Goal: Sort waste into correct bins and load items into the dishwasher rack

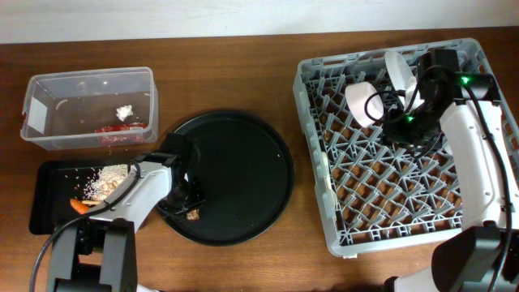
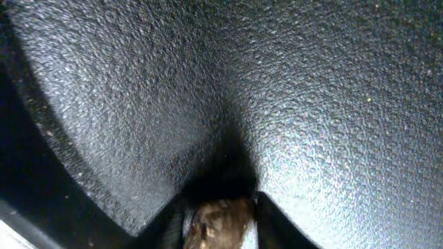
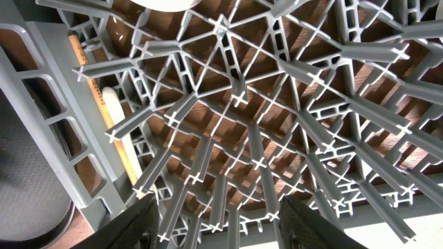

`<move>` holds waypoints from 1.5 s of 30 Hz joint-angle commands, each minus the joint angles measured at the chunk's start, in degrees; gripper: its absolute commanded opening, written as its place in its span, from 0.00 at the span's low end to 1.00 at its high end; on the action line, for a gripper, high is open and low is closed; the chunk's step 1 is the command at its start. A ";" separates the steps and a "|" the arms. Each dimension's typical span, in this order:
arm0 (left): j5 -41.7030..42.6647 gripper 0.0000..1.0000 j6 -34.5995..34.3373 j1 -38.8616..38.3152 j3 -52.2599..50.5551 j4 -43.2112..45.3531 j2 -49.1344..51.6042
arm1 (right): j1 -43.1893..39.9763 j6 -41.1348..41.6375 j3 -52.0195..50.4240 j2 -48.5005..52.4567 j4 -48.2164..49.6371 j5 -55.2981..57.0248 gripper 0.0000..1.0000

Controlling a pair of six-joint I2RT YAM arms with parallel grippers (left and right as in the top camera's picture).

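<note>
The small brown lump (image 2: pixel 218 223) sits pinched in the narrowly closed left gripper (image 1: pixel 188 203) at seven o'clock on the round black tray (image 1: pixel 243 154), the shallow black tray (image 1: pixel 47 203) lying toward nine o'clock, on this arm's own side.

A large round black tray (image 1: pixel 243 146) lies flat on the brown wooden table (image 1: pixel 235 73), a little left of the middle, its raised rim a full circle. Close up in the left wrist view, the tray's surface is finely pebbled and matte, with a pale sheen on one side. A pale strip (image 1: pixel 162 16) runs beyond the table's far edge.
</note>
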 commanded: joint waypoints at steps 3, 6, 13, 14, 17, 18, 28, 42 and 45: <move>0.42 0.23 0.09 3.34 4.74 -4.00 -0.24 | -0.11 0.57 0.66 -0.07 -0.22 -0.31 0.59; 0.44 0.23 1.44 9.03 12.63 -9.55 -1.14 | -0.11 0.57 0.66 -0.07 -0.22 -0.31 0.59; 0.13 0.24 3.72 24.26 22.97 -10.62 -2.01 | -0.11 0.57 0.66 -0.07 -0.20 -0.13 0.59; -0.11 0.24 3.69 25.86 22.95 -10.05 -2.01 | -0.11 0.57 0.66 -0.07 -0.20 -0.13 0.59; -1.33 0.24 3.69 32.57 22.88 -8.39 -1.55 | -0.11 0.59 0.66 -0.07 -0.20 -0.13 0.59; -1.33 0.24 3.69 34.99 22.88 -8.24 -1.25 | -0.11 0.57 0.66 -0.07 -0.20 -0.13 0.59; -1.29 0.59 3.72 42.42 22.21 -8.92 1.57 | -0.11 0.57 0.66 -0.07 -0.24 -0.13 0.59; 6.95 0.79 17.97 24.92 22.45 -6.32 1.55 | -0.04 0.44 0.61 0.00 0.00 -3.21 0.69; 7.48 0.86 26.71 15.19 23.52 -6.80 1.55 | 0.70 -3.78 0.59 0.00 0.22 -7.74 0.71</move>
